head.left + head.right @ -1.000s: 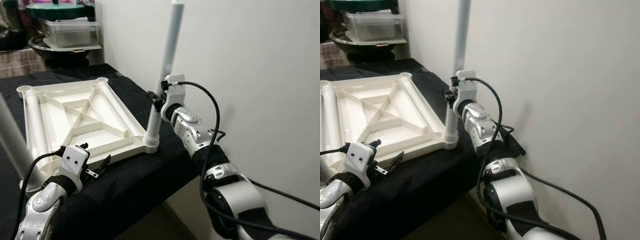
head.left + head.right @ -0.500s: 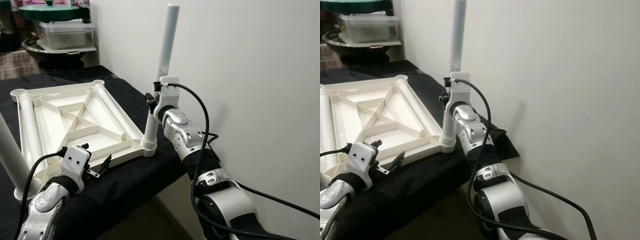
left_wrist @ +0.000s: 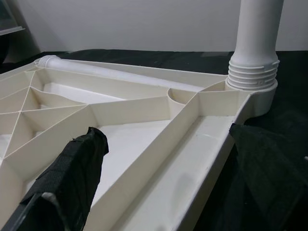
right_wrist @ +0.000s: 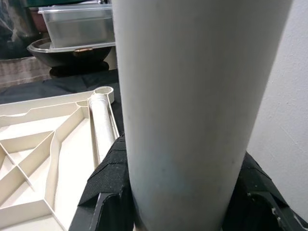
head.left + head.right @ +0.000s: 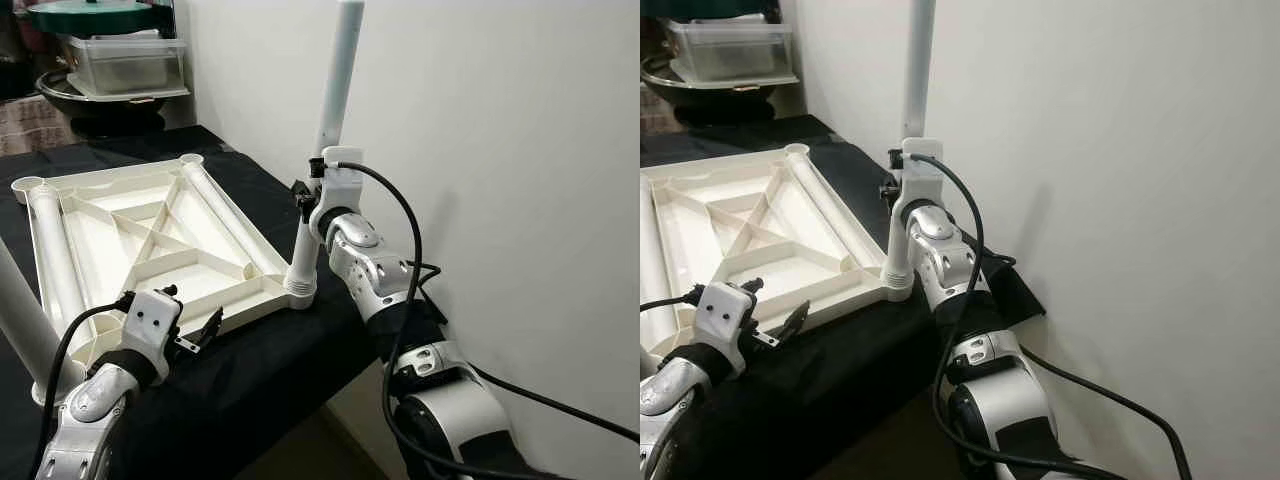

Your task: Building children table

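A plain white wall [image 5: 500, 120] runs from twelve o'clock down past three o'clock, evenly lit. A black cloth covers the desk [image 5: 260, 360], whose edge slants from centre toward seven o'clock. At eleven o'clock a clear plastic storage box [image 5: 125, 65] sits in a dark bowl [image 5: 110, 105], with a green lid [image 5: 95, 15] on top.

Black-draped table [image 5: 260, 370] — white ribbed tabletop [image 5: 150, 240] lies upside down on cloth, near wall-side edge.
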Available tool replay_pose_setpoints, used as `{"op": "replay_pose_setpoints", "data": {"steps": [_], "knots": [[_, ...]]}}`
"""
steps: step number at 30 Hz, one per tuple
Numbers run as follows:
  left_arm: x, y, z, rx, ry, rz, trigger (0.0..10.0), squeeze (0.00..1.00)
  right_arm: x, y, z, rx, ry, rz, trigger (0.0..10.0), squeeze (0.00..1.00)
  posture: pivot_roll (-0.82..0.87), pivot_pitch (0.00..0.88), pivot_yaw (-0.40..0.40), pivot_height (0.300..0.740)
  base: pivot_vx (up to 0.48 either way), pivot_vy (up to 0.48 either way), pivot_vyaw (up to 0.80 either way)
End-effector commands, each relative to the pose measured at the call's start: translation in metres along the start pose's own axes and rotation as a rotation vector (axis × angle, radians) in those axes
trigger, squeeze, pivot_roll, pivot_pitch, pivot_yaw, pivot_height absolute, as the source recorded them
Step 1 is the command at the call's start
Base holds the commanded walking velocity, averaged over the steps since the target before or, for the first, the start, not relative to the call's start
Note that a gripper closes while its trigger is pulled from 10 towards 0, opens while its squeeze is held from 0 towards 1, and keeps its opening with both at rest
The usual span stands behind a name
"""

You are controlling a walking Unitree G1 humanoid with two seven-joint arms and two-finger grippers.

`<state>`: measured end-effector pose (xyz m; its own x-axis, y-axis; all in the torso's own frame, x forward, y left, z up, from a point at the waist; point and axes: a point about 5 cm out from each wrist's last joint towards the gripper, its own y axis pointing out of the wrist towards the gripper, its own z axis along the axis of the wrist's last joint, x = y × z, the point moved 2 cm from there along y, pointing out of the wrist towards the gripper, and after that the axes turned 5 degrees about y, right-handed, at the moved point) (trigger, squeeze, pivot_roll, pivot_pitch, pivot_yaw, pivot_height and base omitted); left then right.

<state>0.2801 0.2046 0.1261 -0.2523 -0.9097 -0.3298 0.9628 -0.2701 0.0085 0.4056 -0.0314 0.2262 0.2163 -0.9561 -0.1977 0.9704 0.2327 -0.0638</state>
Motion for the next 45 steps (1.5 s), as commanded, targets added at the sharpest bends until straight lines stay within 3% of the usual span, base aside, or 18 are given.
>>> {"op": "replay_pose_setpoints", "data": {"steps": [1, 22, 23, 24, 34, 35, 38, 44, 45], "knots": [[0.005, 0.003, -0.005, -0.022, -0.01, -0.019, 10.0, 0.0, 0.009, -0.002, -0.026, -0.106, 0.015, -0.042, 10.0, 0.0, 0.04, 0.0, -0.119, 0.74, 0.0, 0.0, 0.0], [0.006, 0.007, -0.003, -0.014, -0.009, -0.028, 10.0, 0.0, 0.004, -0.011, -0.004, -0.002, 0.074, -0.023, 10.0, 0.0, 0.04, 0.0, -0.111, 0.74, 0.0, 0.0, 0.0], [0.006, 0.007, -0.003, -0.013, -0.008, -0.029, 10.0, 0.0, 0.004, -0.011, -0.004, 0.004, 0.076, -0.023, 10.0, 0.66, 0.03, 0.0, -0.109, 0.74, 0.0, 0.0, 0.0], [0.006, 0.007, -0.003, -0.013, -0.008, -0.03, 10.0, 0.0, 0.004, -0.012, -0.002, 0.012, 0.081, -0.02, 10.0, 1.0, 0.03, 0.0, -0.109, 0.74, 0.0, 0.0, 0.0], [0.006, 0.008, -0.004, -0.013, -0.005, -0.033, 10.0, 0.0, 0.001, -0.017, 0.016, 0.094, 0.114, 0.041, 10.0, 1.0, 0.03, 0.0, -0.106, 0.74, 0.0, 0.0, 0.0], [0.005, 0.008, -0.004, -0.012, -0.004, -0.033, 10.0, 0.0, 0.002, -0.02, 0.028, 0.136, 0.113, 0.119, 10.0, 1.0, 0.03, 0.0, -0.105, 0.74, 0.0, 0.0, 0.0], [0.004, 0.008, -0.004, -0.013, -0.001, -0.033, 10.0, 0.0, 0.002, -0.025, 0.038, 0.161, 0.105, 0.224, 10.0, 1.0, 0.03, 0.0, -0.105, 0.74, 0.0, 0.0, 0.0], [0.003, 0.008, -0.004, -0.013, 0.002, -0.035, 10.0, 0.0, 0.011, -0.03, 0.041, 0.135, 0.017, 0.418, 10.0, 1.0, 0.03, 0.0, -0.106, 0.74, 0.0, 0.0, 0.0], [0.003, 0.008, -0.004, -0.012, 0.002, -0.036, 10.0, 0.0, 0.023, -0.026, 0.039, 0.101, -0.037, 0.449, 10.0, 0.37, 0.03, 0.0, -0.108, 0.74, 0.0, 0.0, 0.0]]}}
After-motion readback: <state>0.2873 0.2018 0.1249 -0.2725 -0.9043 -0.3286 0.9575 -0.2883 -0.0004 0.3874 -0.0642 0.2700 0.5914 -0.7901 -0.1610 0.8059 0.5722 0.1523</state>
